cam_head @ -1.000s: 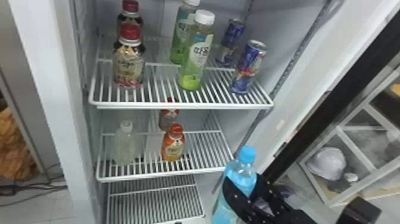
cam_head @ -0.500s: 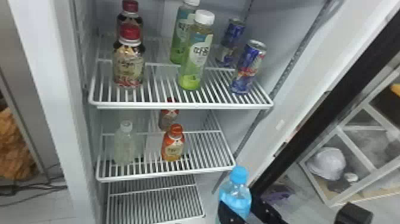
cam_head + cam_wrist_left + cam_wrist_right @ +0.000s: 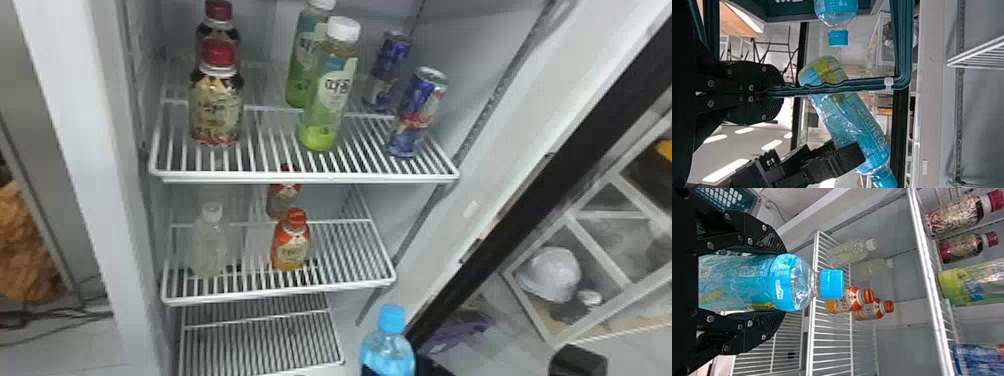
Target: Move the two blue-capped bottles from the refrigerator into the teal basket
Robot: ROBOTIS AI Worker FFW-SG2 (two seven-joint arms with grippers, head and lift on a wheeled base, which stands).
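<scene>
At the head view's bottom edge, my right gripper [image 3: 431, 367] holds a bottle [image 3: 387, 356] with a blue cap [image 3: 391, 318]. In the right wrist view the two fingers of that gripper [image 3: 782, 281] press on both sides of the upright bottle [image 3: 756, 282]. My left gripper [image 3: 774, 92] is shut on the rim of the teal basket [image 3: 860, 85]. Beyond this rim, in the left wrist view, the right gripper's bottle [image 3: 856, 121] partly shows. Another blue-capped bottle [image 3: 836, 9] lies within the basket, its far end cut off by the view's edge.
Red-capped bottles [image 3: 216, 107], green drink bottles [image 3: 327, 100] and cans [image 3: 417, 112] stand on the upper shelf [image 3: 280, 176]. The middle shelf [image 3: 350, 286] holds a pale bottle [image 3: 210, 245] and orange ones [image 3: 291, 245]. The open door's black edge [image 3: 540, 190] slants along the right.
Held by the right gripper, the bottle has come down and slightly left in the head view, away from the middle shelf's front corner. The shelf items have stayed put.
</scene>
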